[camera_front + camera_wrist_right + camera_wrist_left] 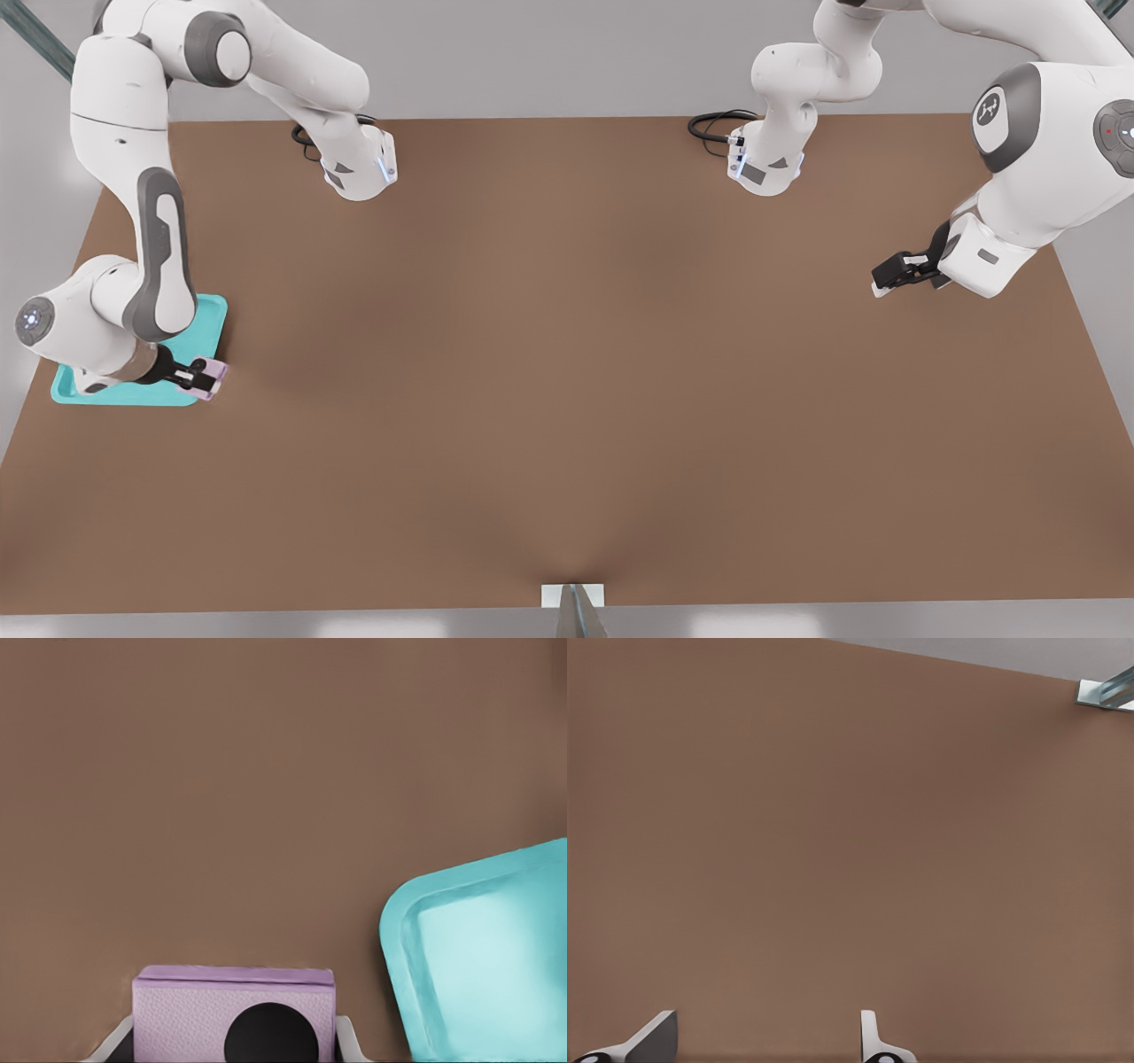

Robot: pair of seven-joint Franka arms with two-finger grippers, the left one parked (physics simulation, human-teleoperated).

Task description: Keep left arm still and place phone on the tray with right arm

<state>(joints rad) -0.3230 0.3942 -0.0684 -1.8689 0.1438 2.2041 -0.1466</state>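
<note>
We've got the gripper (202,376) clamped on the pink flip phone (213,379) w/ fingers on its side edges, lower left of frame, just over the turquoise tray's (211,312) corner; prob. light, rigid, smooth-sided, so keep squeezing the flat sides.

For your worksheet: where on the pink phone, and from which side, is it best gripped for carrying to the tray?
Across its two narrow side edges, approached from its back end. The gripper already holds the phone so: one finger on each flat edge, beside the tray.
</note>
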